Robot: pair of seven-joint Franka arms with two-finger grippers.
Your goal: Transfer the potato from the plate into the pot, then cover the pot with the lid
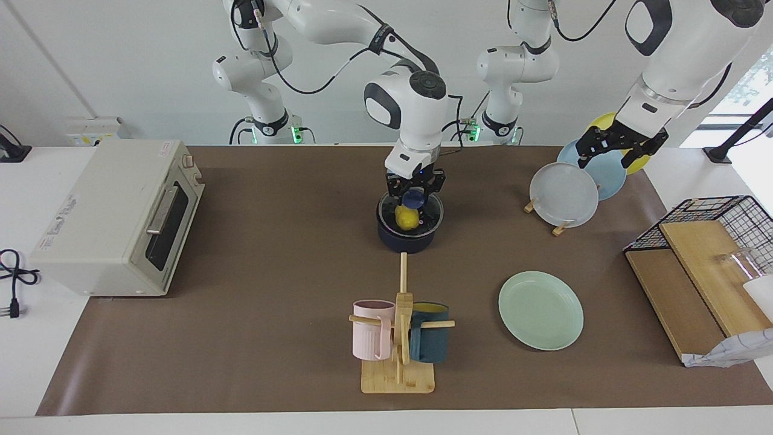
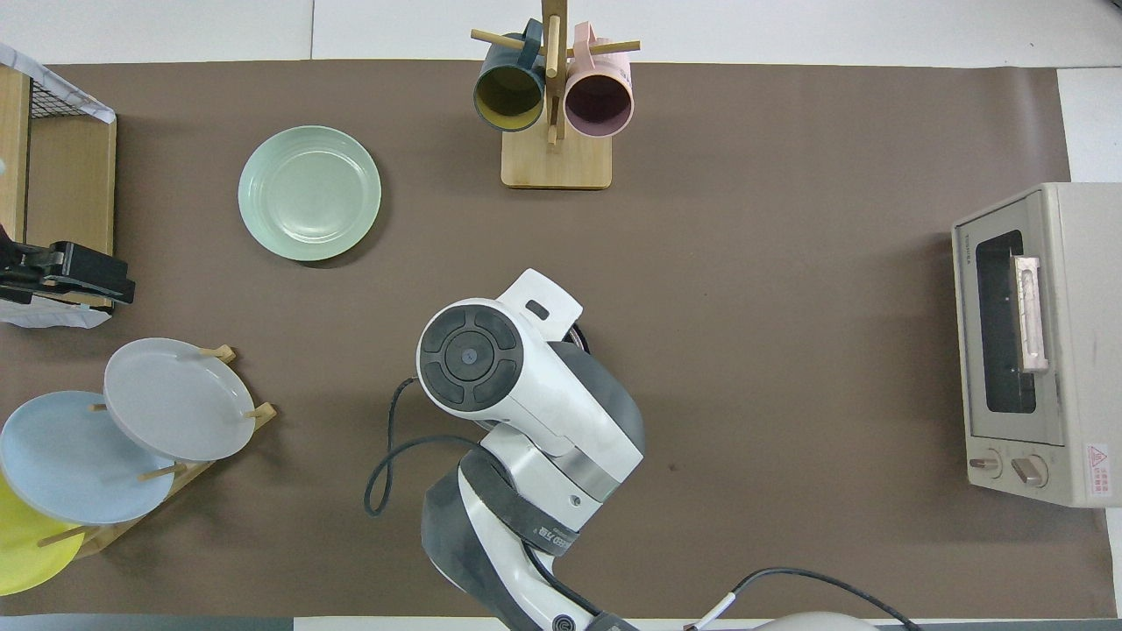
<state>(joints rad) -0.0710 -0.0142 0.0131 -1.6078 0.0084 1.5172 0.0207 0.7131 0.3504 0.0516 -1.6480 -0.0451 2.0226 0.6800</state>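
My right gripper (image 1: 415, 194) is closed on the blue knob of the lid (image 1: 410, 212), which sits on or just above the pot (image 1: 408, 237) in the middle of the bench (image 1: 272, 272); I cannot tell whether the rim has seated all round. That is where trouble could come, I judge: if I let go while the lid is tilted or off centre, it may slide and clatter off, and if I lift away without opening fully, I could drag the lid up again or nudge the pot. Through the glass the potato (image 1: 406, 219) shows inside the pot, so the transfer looks done. The plate (image 1: 540, 310) lies bare, toward the left arm's end and farther from me than the pot. My left gripper (image 1: 619, 147) waits with fingers spread and holding nothing, beside the rack plates (image 1: 564, 196). In the overhead view my own right arm hides the pot.
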